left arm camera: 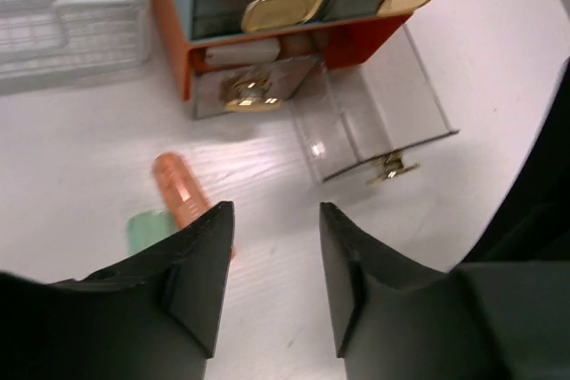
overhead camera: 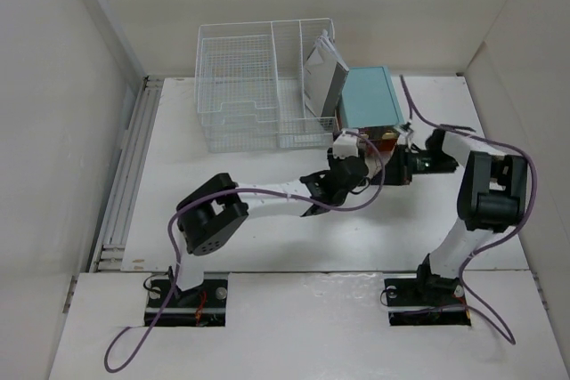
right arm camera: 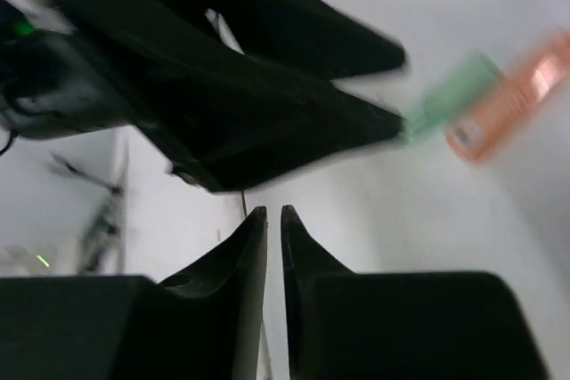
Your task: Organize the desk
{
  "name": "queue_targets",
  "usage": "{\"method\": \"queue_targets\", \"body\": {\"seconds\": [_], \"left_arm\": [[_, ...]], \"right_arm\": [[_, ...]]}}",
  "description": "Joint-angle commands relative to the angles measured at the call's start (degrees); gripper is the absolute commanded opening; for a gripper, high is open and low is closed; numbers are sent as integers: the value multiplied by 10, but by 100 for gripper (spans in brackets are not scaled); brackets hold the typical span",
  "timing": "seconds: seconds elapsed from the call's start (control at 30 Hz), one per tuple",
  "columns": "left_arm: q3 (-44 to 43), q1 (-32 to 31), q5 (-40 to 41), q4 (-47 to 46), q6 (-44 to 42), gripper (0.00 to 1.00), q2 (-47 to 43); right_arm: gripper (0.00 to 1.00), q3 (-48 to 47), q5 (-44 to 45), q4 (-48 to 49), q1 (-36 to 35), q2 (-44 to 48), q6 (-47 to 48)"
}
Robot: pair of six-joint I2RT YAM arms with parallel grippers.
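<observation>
Pick-up step: left claw [left arm camera: 274, 220] hangs spread beside orange tube [left arm camera: 181, 191] on desk [left arm camera: 80, 157] (right claw [right arm camera: 273, 220] nearly pressed together, empty); next it needs centring over the tube, then closing.

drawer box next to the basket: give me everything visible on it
The drawer box is a small chest with a teal top, an orange frame and clear drawer fronts bearing gold knobs. It stands upright on the desk, right beside the white wire basket. The upper drawers are shut. The lower right drawer is pulled far out and looks empty. Something white lies behind the lower left front.
</observation>
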State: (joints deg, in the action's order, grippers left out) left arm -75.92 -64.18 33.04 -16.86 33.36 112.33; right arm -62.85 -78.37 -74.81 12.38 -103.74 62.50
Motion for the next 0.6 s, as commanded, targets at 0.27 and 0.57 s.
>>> {"method": "queue_targets", "body": {"seconds": [0.27,0.57], "left_arm": [[186,-4,-18,18,74,20,-152],[170,8,-45,28,60,49,-92]], "right_arm": [[0,-216,85,186,-131,221,-239],[58,-124,562,534,-279,391,-470]]}}
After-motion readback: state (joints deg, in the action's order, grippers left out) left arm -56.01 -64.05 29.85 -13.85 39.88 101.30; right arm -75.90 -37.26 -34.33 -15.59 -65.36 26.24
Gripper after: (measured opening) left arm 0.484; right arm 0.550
